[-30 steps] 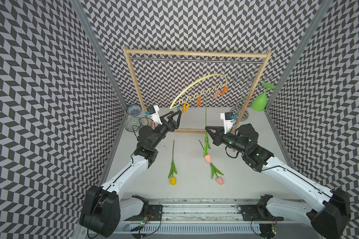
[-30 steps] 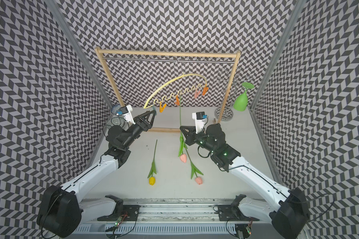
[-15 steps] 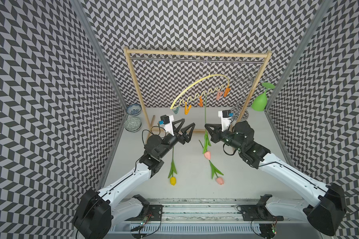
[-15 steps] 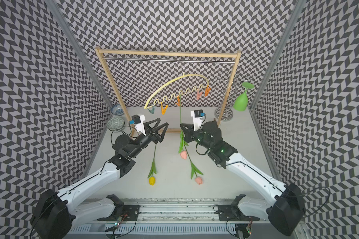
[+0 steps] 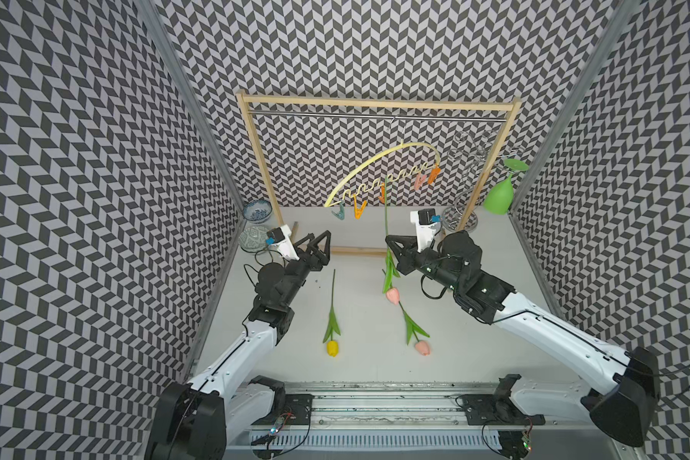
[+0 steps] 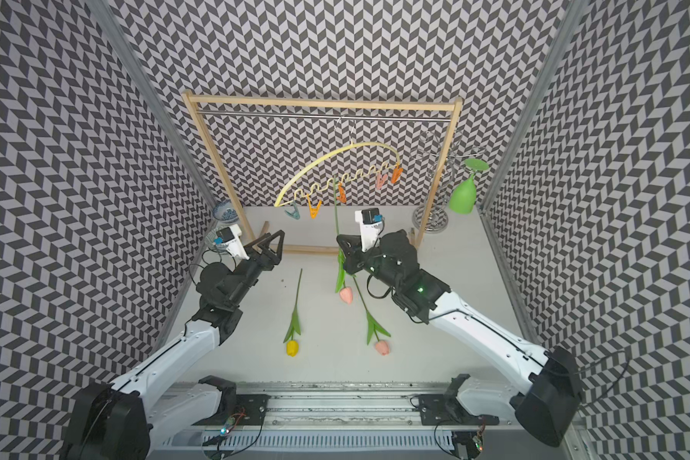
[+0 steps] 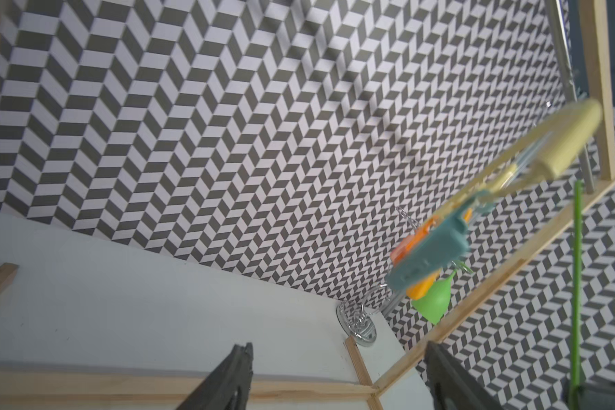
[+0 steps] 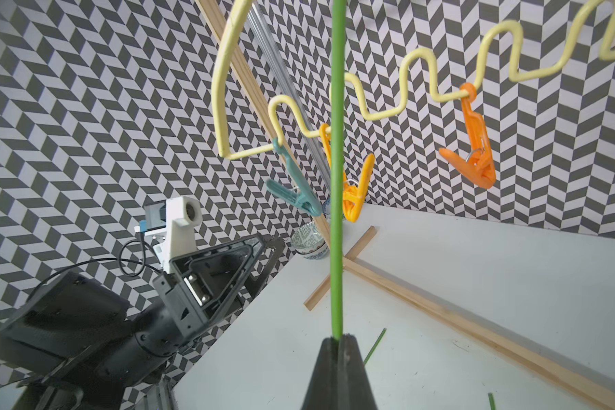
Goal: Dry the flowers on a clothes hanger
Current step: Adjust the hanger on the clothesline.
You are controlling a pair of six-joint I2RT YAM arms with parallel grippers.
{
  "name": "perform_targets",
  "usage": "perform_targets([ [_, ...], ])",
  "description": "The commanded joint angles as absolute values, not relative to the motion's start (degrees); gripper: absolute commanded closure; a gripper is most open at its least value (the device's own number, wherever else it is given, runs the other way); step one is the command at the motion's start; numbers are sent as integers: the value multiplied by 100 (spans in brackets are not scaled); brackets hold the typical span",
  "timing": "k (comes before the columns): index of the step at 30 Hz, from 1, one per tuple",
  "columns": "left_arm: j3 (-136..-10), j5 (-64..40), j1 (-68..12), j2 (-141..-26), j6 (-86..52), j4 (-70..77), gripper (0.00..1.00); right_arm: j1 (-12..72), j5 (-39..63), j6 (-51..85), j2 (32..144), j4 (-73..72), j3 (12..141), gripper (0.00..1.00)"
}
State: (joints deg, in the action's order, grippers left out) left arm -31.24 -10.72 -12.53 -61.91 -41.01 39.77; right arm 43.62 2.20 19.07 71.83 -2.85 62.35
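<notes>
Right wrist: right end effector (image 8: 338,340) pinches 1 tulip stem (image 8: 337,184) (bloom (image 5: 392,295) hanging down); left end effector (image 5: 320,240) spread.

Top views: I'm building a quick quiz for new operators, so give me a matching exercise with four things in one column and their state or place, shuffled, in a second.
Things
1. yellow tulip
2. left gripper
3. right gripper
4. teal clothespin

States or places
A. shut on the hanging pink tulip
B. hung at one end of the clothes hanger
C. lying on the table
D. open, empty

Pairs: 1-C, 2-D, 3-A, 4-B
</notes>
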Motion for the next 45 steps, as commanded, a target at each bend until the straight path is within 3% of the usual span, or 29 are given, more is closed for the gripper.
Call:
perform_targets([
  [1, -3336, -1246, -863, -6453, -4875, 4404, 19, 4430, -86, 1749, 7325, -287, 6483, 100],
  [13, -5528, -1648, -1504, -8183, -4295, 4270, 20, 4500, -241, 1612, 7614, -34, 6813, 100],
  [24, -5139, -1485, -2445, -7836, -3219, 4413, 19, 4500, -631, 1334, 7247, 105, 6434, 100],
  [31, -5803, -1672, -3115, -7822, -1733, 3056, 17, 4500, -870, 1071, 6675, 259, 5937, 100],
  [45, -6026, -2687, -3250, -8025, -1390, 3218, 21, 4495, -1274, 643, 6041, 361, 5452, 100],
])
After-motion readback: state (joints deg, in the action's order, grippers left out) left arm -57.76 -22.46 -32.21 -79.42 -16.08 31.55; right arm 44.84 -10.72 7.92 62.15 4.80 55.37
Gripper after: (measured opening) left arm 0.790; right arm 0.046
